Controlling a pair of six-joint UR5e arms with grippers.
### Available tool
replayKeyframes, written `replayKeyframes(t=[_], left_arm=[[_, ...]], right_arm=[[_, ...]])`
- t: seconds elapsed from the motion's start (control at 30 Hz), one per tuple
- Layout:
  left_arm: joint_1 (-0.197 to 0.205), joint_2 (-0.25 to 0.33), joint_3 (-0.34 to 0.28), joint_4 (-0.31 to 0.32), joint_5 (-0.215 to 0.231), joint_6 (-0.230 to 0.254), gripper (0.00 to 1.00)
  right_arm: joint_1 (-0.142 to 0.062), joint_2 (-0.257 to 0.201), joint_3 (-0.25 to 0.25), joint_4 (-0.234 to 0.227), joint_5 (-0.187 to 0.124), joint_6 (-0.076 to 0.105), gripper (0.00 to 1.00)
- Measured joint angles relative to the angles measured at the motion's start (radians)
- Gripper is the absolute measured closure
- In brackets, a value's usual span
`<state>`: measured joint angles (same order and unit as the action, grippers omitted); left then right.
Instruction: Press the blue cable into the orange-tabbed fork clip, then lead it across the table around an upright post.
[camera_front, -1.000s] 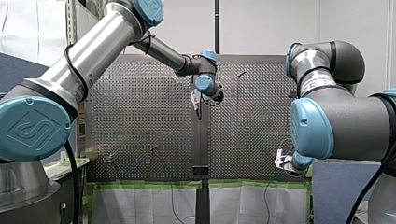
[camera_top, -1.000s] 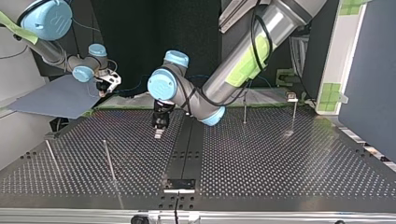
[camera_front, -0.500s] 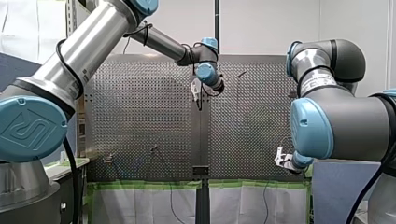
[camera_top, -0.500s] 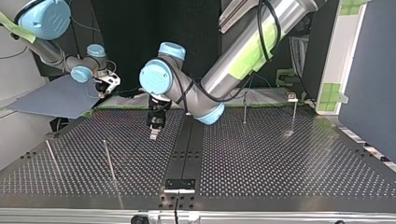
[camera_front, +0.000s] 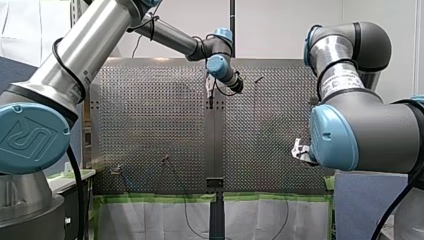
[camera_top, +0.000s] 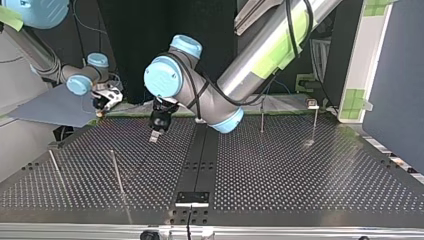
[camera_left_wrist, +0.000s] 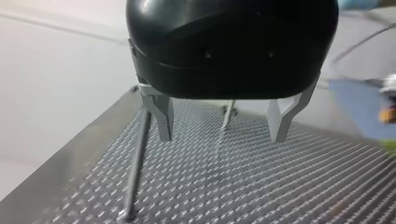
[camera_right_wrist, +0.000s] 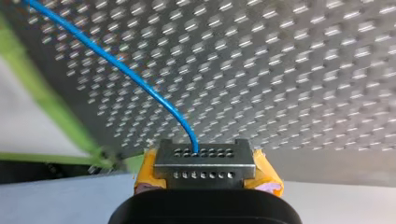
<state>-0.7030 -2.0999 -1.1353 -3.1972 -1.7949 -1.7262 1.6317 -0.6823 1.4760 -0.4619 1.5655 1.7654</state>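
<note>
Evidently my right gripper (camera_right_wrist: 204, 154) is clamping the cable (camera_right_wrist: 116, 65), which is trailing away over the table (camera_right_wrist: 303, 70); farther off, my left gripper (camera_left_wrist: 220, 125) is hovering, fingers (camera_left_wrist: 161, 116) apart and empty, beside a post (camera_left_wrist: 137, 158). Clipping and routing are both looking undone, I judge.

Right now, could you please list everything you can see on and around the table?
perforated table: one, grey metal, black strip down its middle.
upright posts: four, thin metal, two at the top view's left, two at its right.
blue cable: one, blue, slanting across the table in the right wrist view.
green tape: one strip, green, along the table's near edge in the front view.
left gripper: one, black with metal fingers, open and empty above the table.
right gripper: one, yellow pads, shut on the blue cable.
</note>
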Motion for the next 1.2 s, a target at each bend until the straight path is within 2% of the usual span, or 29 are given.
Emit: replayKeyframes(t=[0.17, 0.4, 0.63, 0.77, 1.03, 1.2], left_arm=[[-0.004, -0.007, 0.030, -0.050, 0.028, 0.050, 0.01], [-0.012, -0.012, 0.101, -0.123, 0.010, 0.123, 0.01], [-0.015, -0.013, 0.170, -0.181, 0.013, 0.169, 0.01], [-0.016, -0.014, 0.199, -0.160, 0.013, 0.153, 0.01], [-0.018, -0.032, 0.207, -0.080, 0.012, 0.074, 0.01], [-0.019, -0.044, 0.208, -0.056, 0.010, 0.020, 0.01]], right_arm=[[0.009, -0.010, 0.003, -0.002, -0.002, 0.009, 1.00], [0.022, -0.010, 0.008, -0.006, -0.007, 0.027, 1.00], [0.031, -0.008, 0.017, -0.015, -0.007, 0.031, 1.00], [0.036, -0.008, 0.019, -0.018, -0.006, 0.031, 1.00], [0.045, -0.006, 0.019, -0.018, -0.002, 0.030, 1.00], [0.046, -0.005, 0.019, -0.018, -0.002, 0.030, 1.00]])
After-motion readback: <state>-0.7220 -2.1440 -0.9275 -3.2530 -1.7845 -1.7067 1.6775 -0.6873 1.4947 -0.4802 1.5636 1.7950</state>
